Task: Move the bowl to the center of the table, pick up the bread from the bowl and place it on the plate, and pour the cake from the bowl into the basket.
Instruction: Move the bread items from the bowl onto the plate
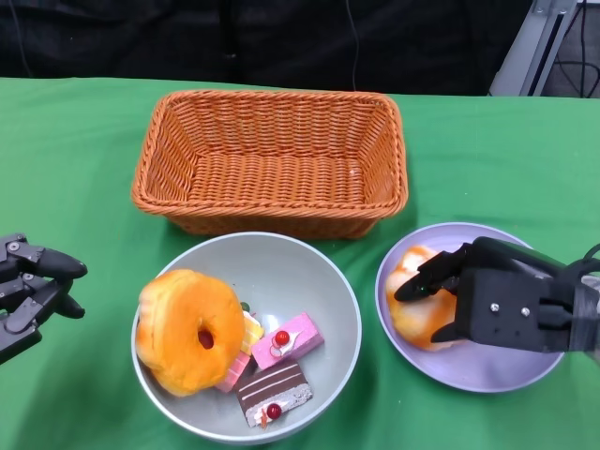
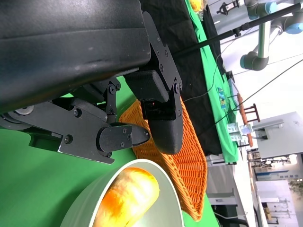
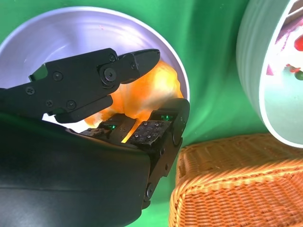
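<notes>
I see the bowl (image 1: 330, 281) already mid-desk, in front of the basket (image 1: 272, 159). My right hand (image 1: 487, 295) is on the plate (image 1: 487, 370), its fingers (image 3: 118, 68) wrapped around a bread (image 1: 412, 309) that I judge nearly placed. My left hand (image 1: 28, 291) waits beside the bowl, fingers closed, holding nothing. A donut (image 1: 187, 328) and cakes (image 1: 281, 361) are in the bowl; pouring is not yet done.

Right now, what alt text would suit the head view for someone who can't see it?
A black robot hand grips an orange bread on a lilac plate. Beside it, a grey bowl holds a doughnut-shaped bread and cake slices, below an orange wicker basket.
</notes>
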